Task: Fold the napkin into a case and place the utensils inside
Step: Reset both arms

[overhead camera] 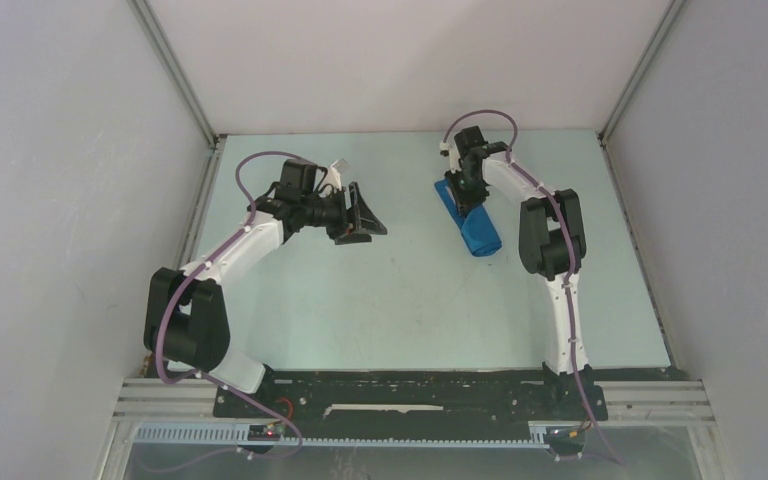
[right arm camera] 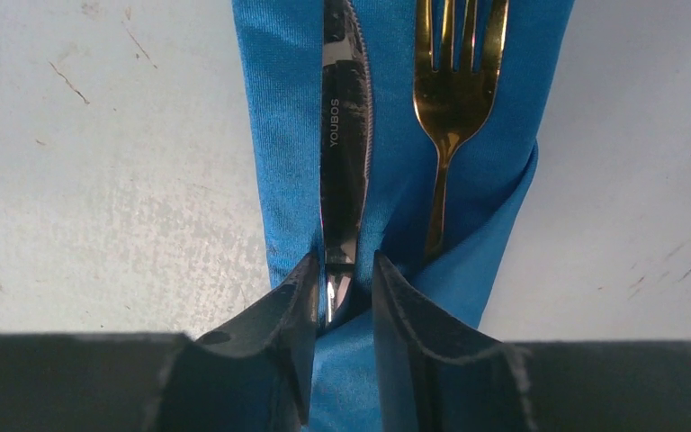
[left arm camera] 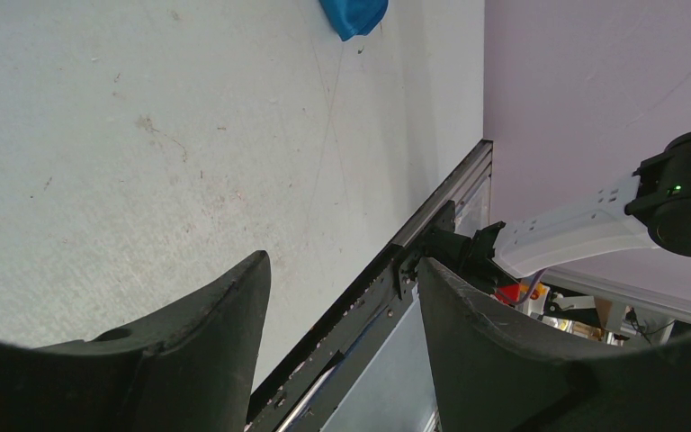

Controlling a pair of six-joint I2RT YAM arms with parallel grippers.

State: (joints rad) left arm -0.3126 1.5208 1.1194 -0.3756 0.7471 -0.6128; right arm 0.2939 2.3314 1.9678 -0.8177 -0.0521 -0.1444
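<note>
Closest to the right wrist camera, the right gripper (right arm camera: 342, 263) sets its two black fingers (right arm camera: 292, 297) narrowly on the handle end of the slim silvery steel knife (right arm camera: 344, 135), apparently pinching it. From there the blade runs straight away toward 12 o'clock, flat on the bright blue folded cloth case (right arm camera: 279, 135). At 1 o'clock lies the thin gold-toned metal fork (right arm camera: 450, 90), parallel to the knife, its handle tucked under a diagonal fold. The knife's long axis thus lines up with the gripper's reach, so seating it deeper would probably mean sliding it along that line, toward 6 o'clock. Seen from overhead, the case slants from 11 to 5 o'clock on the pale grey table (overhead camera: 360, 300), directly under the right arm. The left gripper (overhead camera: 368, 218), at the case's 9 o'clock and well apart, hangs with jaws wide and empty.
</note>
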